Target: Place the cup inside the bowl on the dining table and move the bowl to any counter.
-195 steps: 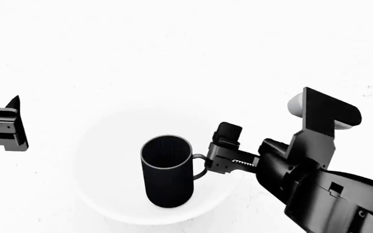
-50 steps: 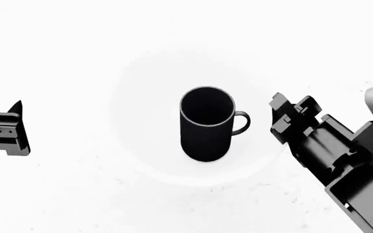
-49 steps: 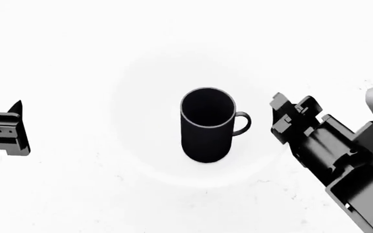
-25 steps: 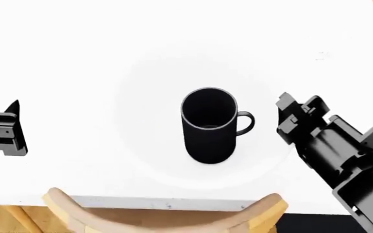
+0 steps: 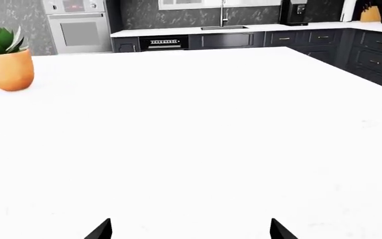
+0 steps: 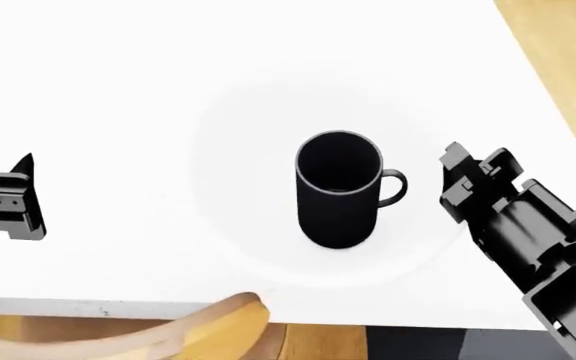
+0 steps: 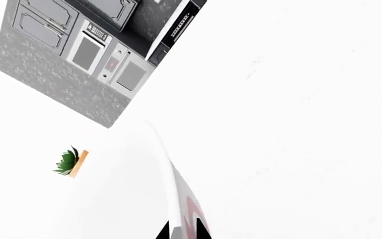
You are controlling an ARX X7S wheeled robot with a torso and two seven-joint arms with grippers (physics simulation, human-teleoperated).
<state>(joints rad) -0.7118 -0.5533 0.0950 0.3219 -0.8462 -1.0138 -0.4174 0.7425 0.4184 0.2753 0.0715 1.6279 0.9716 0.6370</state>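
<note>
The black cup (image 6: 338, 196) stands upright inside the wide white bowl (image 6: 238, 161) held up over the dining table (image 6: 118, 82), its handle turned toward my right gripper (image 6: 473, 171). That gripper sits at the bowl's right rim. In the right wrist view its dark fingertips (image 7: 198, 230) stand close together with the bowl's rim (image 7: 167, 169) between them, so my right gripper (image 7: 182, 230) is shut on the bowl. My left gripper (image 6: 13, 196) hangs far to the left, open and empty; my left gripper (image 5: 191, 231) shows only bare dining table (image 5: 191, 124) between its tips.
The table's near edge and a wooden chair back (image 6: 168, 330) lie just below the bowl. Wooden floor (image 6: 558, 67) shows at the right. Across the room runs a counter (image 5: 264, 27) with a sink, beside an oven (image 5: 78, 30). A potted plant (image 5: 5, 64) stands on the table's far left.
The view has drawn back and swung: the table's near edge, a chair back and floor came into sight. Bowl, cup and right gripper have kept together, closer to the table edge.
</note>
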